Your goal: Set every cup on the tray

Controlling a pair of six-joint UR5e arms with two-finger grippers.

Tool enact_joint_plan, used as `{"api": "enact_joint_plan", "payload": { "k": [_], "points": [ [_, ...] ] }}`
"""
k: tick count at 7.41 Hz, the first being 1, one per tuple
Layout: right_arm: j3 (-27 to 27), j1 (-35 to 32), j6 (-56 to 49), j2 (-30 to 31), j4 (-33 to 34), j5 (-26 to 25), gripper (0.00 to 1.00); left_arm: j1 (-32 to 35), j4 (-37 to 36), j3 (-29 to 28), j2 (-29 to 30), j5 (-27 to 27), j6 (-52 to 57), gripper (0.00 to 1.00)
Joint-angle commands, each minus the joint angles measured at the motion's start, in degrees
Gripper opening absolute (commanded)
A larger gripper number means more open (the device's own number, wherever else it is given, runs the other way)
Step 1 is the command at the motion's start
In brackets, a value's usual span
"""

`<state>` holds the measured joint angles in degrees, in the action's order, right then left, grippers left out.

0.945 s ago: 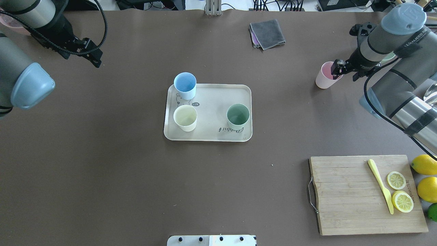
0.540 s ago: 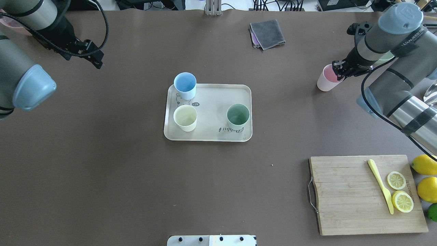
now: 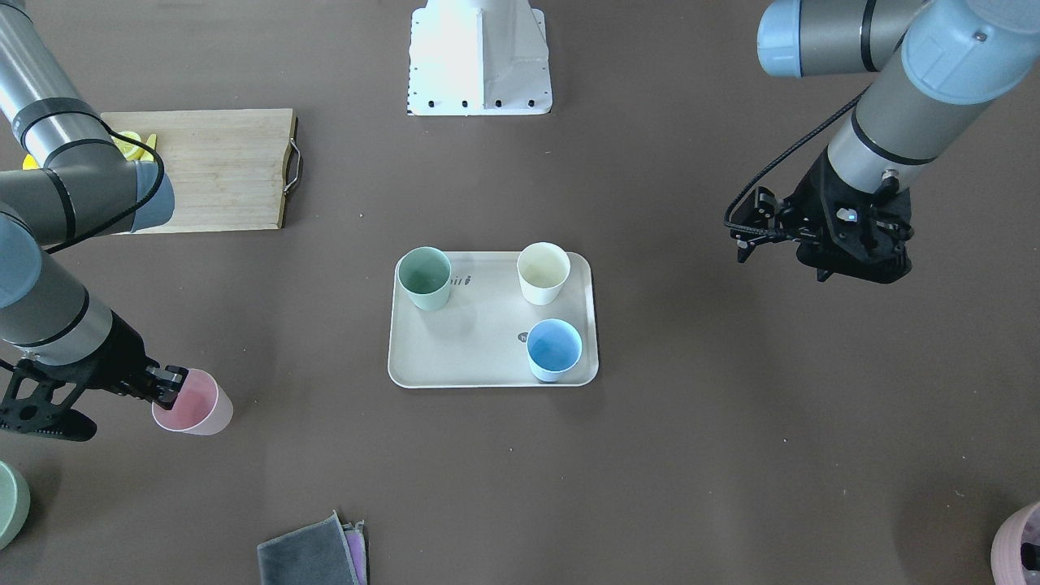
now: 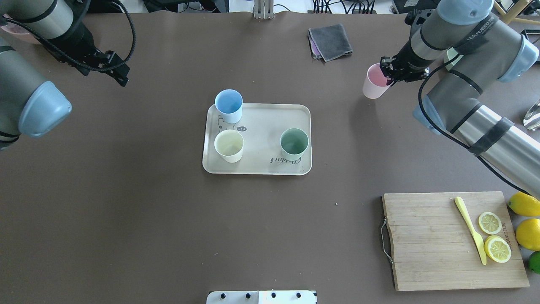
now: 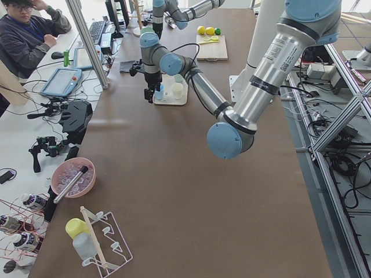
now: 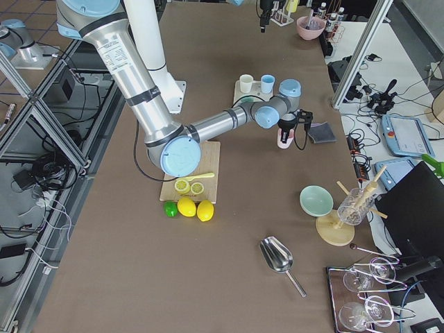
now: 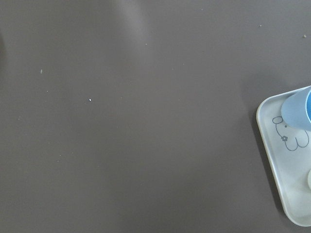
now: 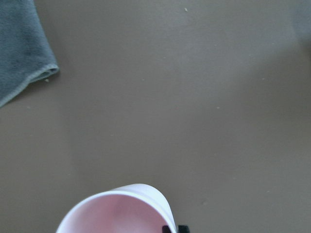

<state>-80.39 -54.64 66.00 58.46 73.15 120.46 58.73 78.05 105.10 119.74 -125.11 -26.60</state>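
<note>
The beige tray (image 4: 261,126) lies mid-table and also shows in the front view (image 3: 471,357). On it stand the light blue cup (image 4: 228,105), the cream-white cup (image 4: 229,145) and the pale green cup (image 4: 294,143). My right gripper (image 4: 390,72) is shut on the rim of the pink cup (image 4: 374,84), to the right of the tray and apart from it. The pink cup also shows in the front view (image 3: 195,404) and at the bottom of the right wrist view (image 8: 116,208). My left gripper (image 4: 120,74) hangs open and empty, far left of the tray.
A folded grey cloth (image 4: 330,41) lies at the far side, near the pink cup. A wooden cutting board (image 4: 434,245) with lemon slices and a yellow knife sits at the near right. A green vessel (image 3: 8,504) and a mauve pot (image 3: 1020,544) sit at the front view's bottom corners.
My right gripper has carried the pink cup leftward and a little farther away, closer to the tray's side. The left arm has barely shifted. The cups on the tray have not moved.
</note>
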Motion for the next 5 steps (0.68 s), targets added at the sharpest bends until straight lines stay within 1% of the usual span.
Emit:
{"api": "enact_joint_plan", "payload": {
  "k": [1,2,3,5],
  "points": [
    [-0.21,7.49,16.11,-6.13,0.93,-4.76,0.00,-0.20,0.35,-0.16,0.06,0.04,-0.12,0.98],
    [-0.21,10.22,19.83,-10.34,6.25,-6.79,0.00,-0.29,0.44,-0.42,0.06,0.04,-0.12,0.98],
    [-0.21,12.34,22.31,-14.73,12.39,-7.33,0.00,-0.46,0.88,-0.60,0.06,0.04,-0.38,0.98],
    [-0.30,15.43,25.14,-15.92,12.98,-9.70,0.00,-1.95,3.94,-1.21,-0.03,0.04,-4.50,0.98]
  ]
}}
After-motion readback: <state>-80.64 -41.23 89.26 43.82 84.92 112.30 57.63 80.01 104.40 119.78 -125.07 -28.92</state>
